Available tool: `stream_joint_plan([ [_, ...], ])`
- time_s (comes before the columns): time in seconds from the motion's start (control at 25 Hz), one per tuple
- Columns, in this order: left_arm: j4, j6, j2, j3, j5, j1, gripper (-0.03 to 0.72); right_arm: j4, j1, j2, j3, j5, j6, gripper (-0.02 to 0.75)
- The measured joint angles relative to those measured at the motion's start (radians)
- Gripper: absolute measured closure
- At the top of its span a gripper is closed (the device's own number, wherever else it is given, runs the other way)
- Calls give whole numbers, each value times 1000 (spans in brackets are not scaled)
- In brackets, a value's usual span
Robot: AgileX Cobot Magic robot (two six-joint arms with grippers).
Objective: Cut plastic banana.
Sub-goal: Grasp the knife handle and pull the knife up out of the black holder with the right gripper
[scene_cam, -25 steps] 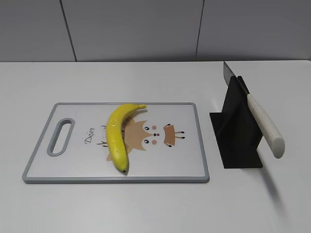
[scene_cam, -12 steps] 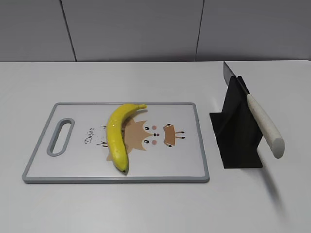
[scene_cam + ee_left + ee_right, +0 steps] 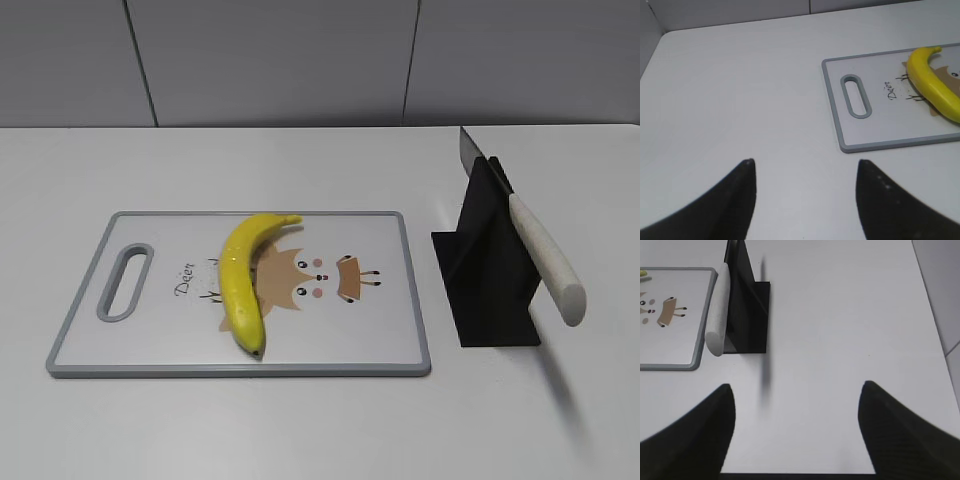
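The plastic banana [image 3: 241, 278] is bright yellow and curved and lies on the white cutting board [image 3: 140, 345] with a grey rim; it also shows at the right edge of the left wrist view [image 3: 933, 83]. A knife with a white handle [image 3: 545, 258] rests tilted in a black stand [image 3: 485, 280]; the right wrist view shows the handle [image 3: 719, 310] too. My left gripper [image 3: 805, 167] is open and empty over bare table, left of the board. My right gripper [image 3: 797, 390] is open and empty, near the stand's front right. Neither gripper shows in the exterior view.
The board [image 3: 880, 145] has a handle slot [image 3: 125, 282] at its left end and a deer drawing. The black stand [image 3: 747, 305] sits just right of the board. A grey wall runs behind the white table [image 3: 320, 160].
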State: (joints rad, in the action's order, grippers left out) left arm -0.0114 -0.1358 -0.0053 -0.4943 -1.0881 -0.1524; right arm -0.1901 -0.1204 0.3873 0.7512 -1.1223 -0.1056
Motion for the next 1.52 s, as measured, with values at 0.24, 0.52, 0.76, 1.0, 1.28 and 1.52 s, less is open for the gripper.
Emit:
stream_joint_plan([
  [0.24, 0, 0, 0, 0, 0, 0, 71, -8, 3, 191, 131, -37, 0, 144],
  [0.52, 0, 0, 0, 0, 0, 0, 79, -102, 36, 385, 213, -78, -26, 144],
  [0.76, 0, 0, 0, 0, 0, 0, 92, -87, 166, 586, 299, -91, -36, 144],
  [1.0, 0, 0, 0, 0, 0, 0, 96, -70, 281, 768, 387, -90, -26, 144],
  [1.28, 0, 0, 0, 0, 0, 0, 96, 57, 456, 956, 428, -88, 91, 187],
  [1.52, 0, 0, 0, 0, 0, 0, 96, 156, 538, 1100, 429, -67, 238, 193],
])
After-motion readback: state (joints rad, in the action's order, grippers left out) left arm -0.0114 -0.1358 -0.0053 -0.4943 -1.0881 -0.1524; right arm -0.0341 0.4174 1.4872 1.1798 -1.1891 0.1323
